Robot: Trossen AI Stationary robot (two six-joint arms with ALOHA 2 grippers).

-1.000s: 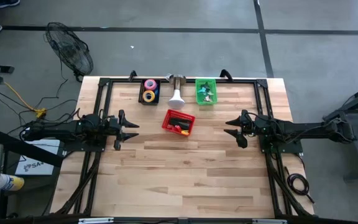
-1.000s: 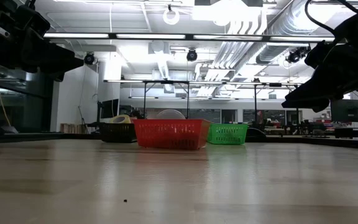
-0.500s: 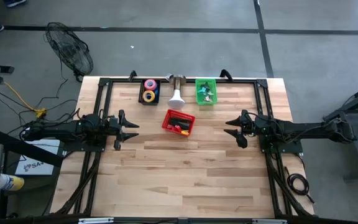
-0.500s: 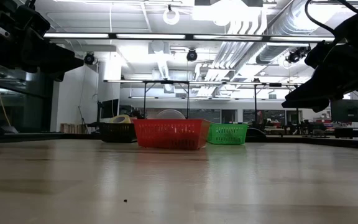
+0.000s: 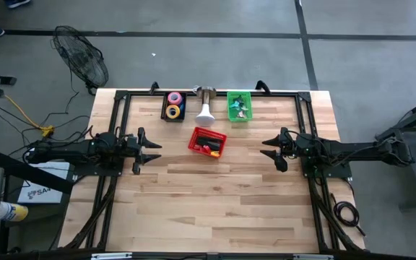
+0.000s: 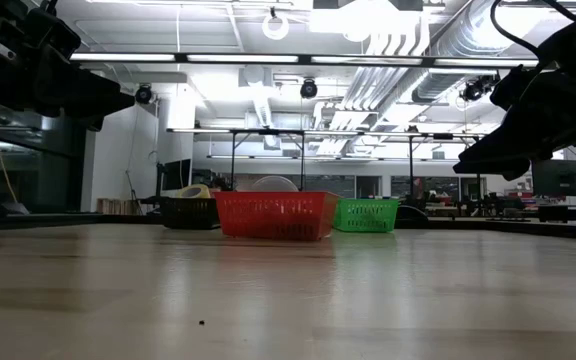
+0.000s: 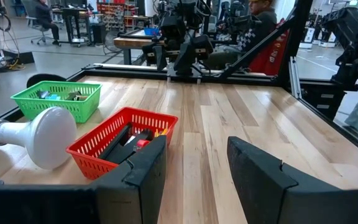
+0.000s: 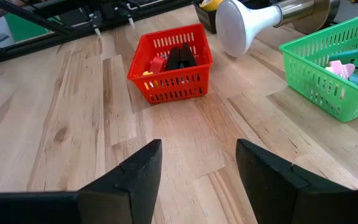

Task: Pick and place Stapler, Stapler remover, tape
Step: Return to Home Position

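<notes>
A red basket (image 5: 207, 141) stands on the table's middle far part with dark and red-yellow staplers inside (image 8: 178, 59). A black basket (image 5: 174, 106) at the far edge holds pink and yellow tape rolls (image 5: 173, 105). A green basket (image 5: 239, 105) to its right holds small coloured claw-like pieces (image 8: 353, 65). My left gripper (image 5: 152, 149) waits open above the table's left side, and my right gripper (image 5: 268, 150) waits open above its right side. Both point toward the red basket and hold nothing.
A white lamp-like cone on a metal post (image 5: 205, 108) lies between the black and green baskets. A black frame (image 5: 208, 92) runs around the table. The wooden top in front of the baskets is bare (image 5: 208, 202). People sit in the room beyond (image 7: 260, 18).
</notes>
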